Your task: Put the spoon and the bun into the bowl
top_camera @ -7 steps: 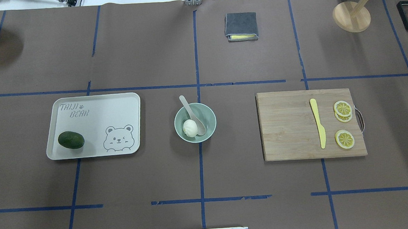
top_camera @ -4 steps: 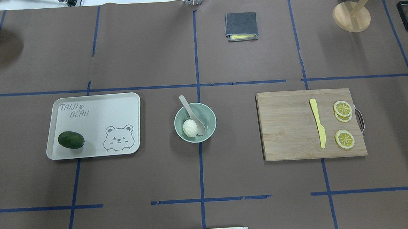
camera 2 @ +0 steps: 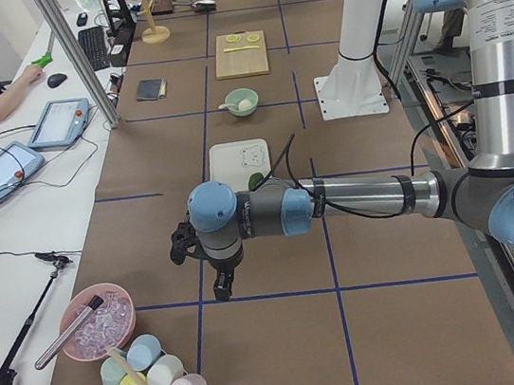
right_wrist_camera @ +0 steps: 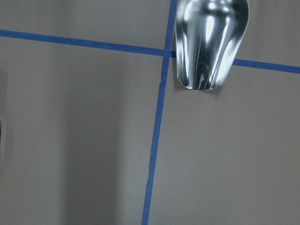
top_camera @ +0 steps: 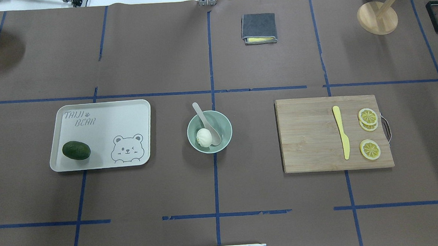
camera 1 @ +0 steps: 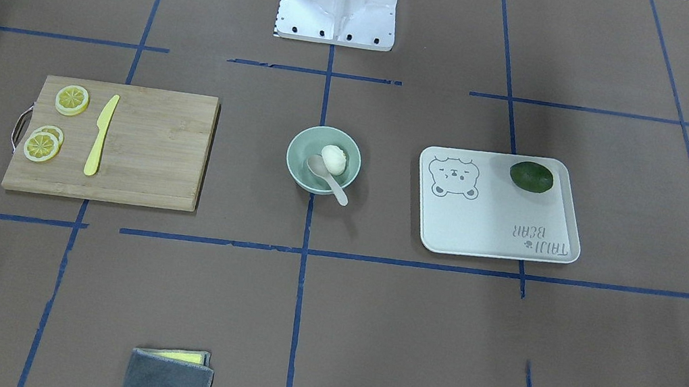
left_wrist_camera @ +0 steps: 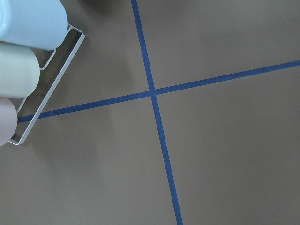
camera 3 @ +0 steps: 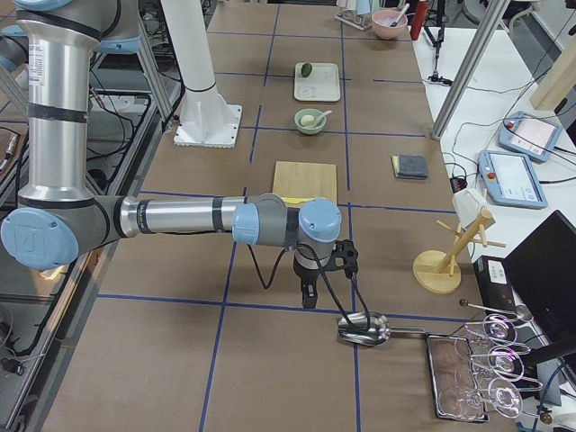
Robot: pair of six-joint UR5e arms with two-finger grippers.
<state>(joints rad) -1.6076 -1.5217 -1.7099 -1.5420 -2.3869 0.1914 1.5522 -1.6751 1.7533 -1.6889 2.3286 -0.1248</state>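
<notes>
The pale mint-green bowl (top_camera: 227,127) stands at the table's middle, also in the front-facing view (camera 1: 298,148). The white bun (top_camera: 204,137) lies inside it at the near-left. The beige-white spoon (top_camera: 205,120) rests with its scoop in the bowl beside the bun and its handle over the far rim. Both show in the front-facing view too: the bun (camera 1: 334,158) and the spoon (camera 1: 329,179). My left gripper (camera 2: 223,288) hangs over the table's left end, far from the bowl. My right gripper (camera 3: 307,297) hangs over the right end. I cannot tell whether either is open or shut.
A pale tray (top_camera: 102,121) with an avocado (top_camera: 76,150) lies left of the bowl. A wooden cutting board (top_camera: 310,140) with a yellow knife (top_camera: 341,131) and lemon slices (top_camera: 369,149) lies right. A grey cloth (top_camera: 258,27), a wooden stand (top_camera: 377,17) and a metal scoop (right_wrist_camera: 211,40) are farther off.
</notes>
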